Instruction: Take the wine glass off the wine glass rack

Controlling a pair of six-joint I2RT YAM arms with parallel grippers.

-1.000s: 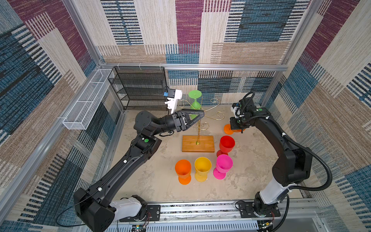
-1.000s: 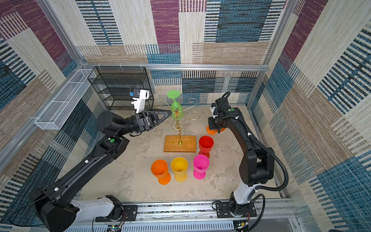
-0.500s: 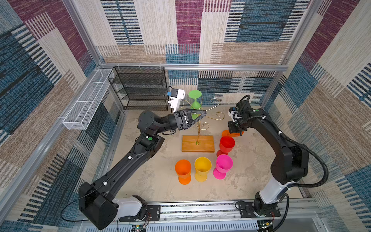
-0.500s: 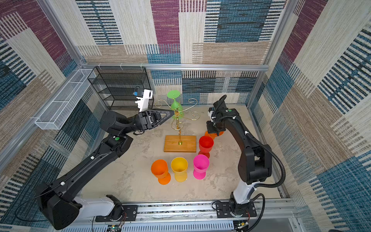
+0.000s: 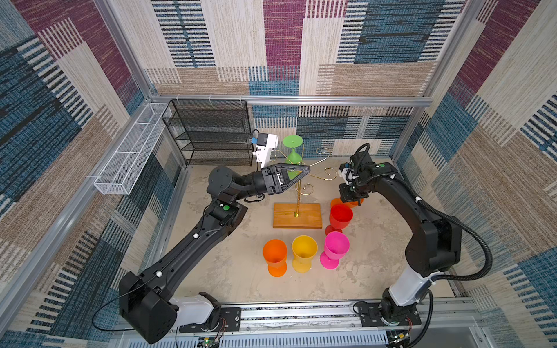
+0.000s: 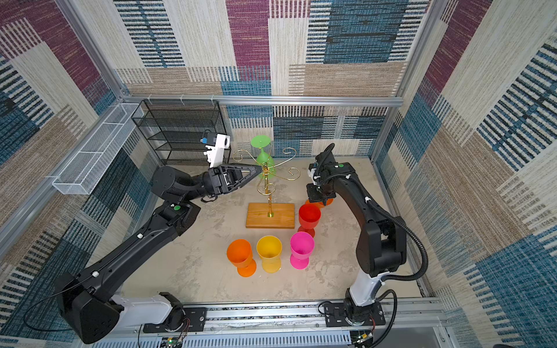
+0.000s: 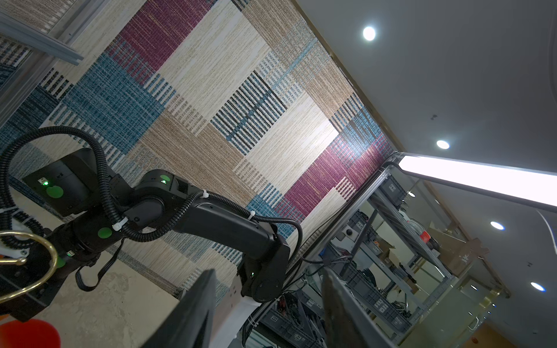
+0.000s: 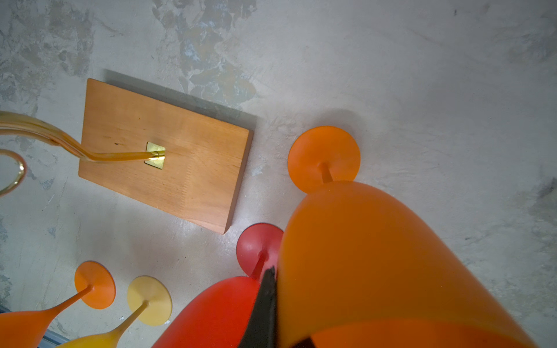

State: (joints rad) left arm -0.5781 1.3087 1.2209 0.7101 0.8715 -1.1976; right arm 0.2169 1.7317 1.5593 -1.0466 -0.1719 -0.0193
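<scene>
Nearest, the right gripper (image 5: 349,197) is closed on the rim of an orange glass (image 8: 376,256), low beside the rack (image 5: 297,215); it need do nothing here. Beyond it, the left gripper (image 5: 303,172) hovers half open and empty at the top of the rack. Its tips are just in front of the green wine glass (image 5: 294,156), which hangs upside down from a far arm. Best to reach past the pole, close on the stem, then slide it outward along the wire before lowering.

Wine glass (image 5: 294,156) hangs at rear of wine glass rack (image 5: 286,217). Three cups (image 5: 304,251) stand before its base; shelf unit (image 5: 211,132) behind-left.
</scene>
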